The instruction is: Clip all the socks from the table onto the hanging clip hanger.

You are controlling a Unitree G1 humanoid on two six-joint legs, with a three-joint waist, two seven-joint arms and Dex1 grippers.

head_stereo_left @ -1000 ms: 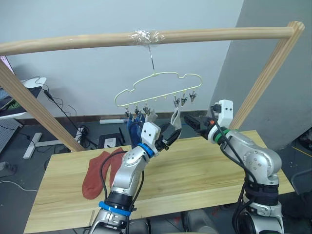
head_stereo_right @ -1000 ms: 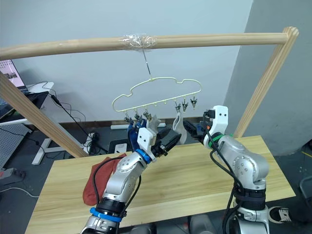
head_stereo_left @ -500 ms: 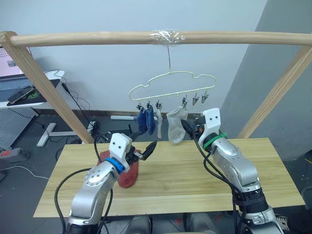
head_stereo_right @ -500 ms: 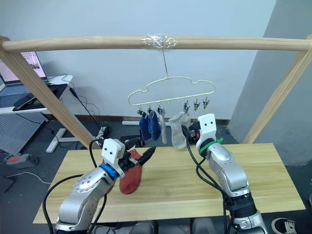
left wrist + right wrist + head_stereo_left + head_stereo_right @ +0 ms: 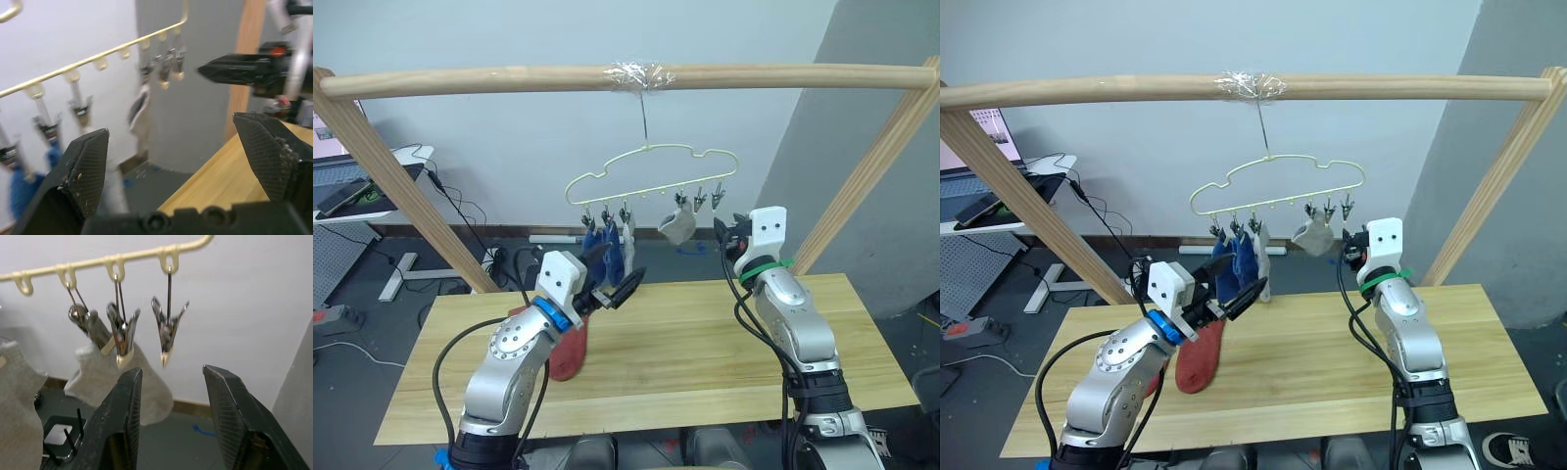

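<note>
The pale-yellow clip hanger (image 5: 646, 168) hangs by its hook from the wooden pole. Two blue socks (image 5: 604, 250) and a light grey sock (image 5: 628, 233) hang from its left clips. Another grey sock (image 5: 680, 225) is clipped further right and swings tilted. Rust-red socks (image 5: 570, 348) lie on the table (image 5: 705, 348), partly hidden by my left arm. My left gripper (image 5: 619, 268) is open, raised in front of the blue socks and holding nothing. My right gripper (image 5: 722, 235) is part open, just right of the swinging grey sock (image 5: 105, 377) and below two bare clips (image 5: 166, 330).
A round wooden pole frame (image 5: 509, 78) spans the table, with slanted legs at both ends. A desk with a laptop (image 5: 352, 191) stands behind at the left, and cables lie on the floor. The table's right half is bare wood.
The camera shifted. My left gripper rose a little and shifted in front of the blue socks. My right gripper drew back to the right from the grey sock, which now swings upward.
</note>
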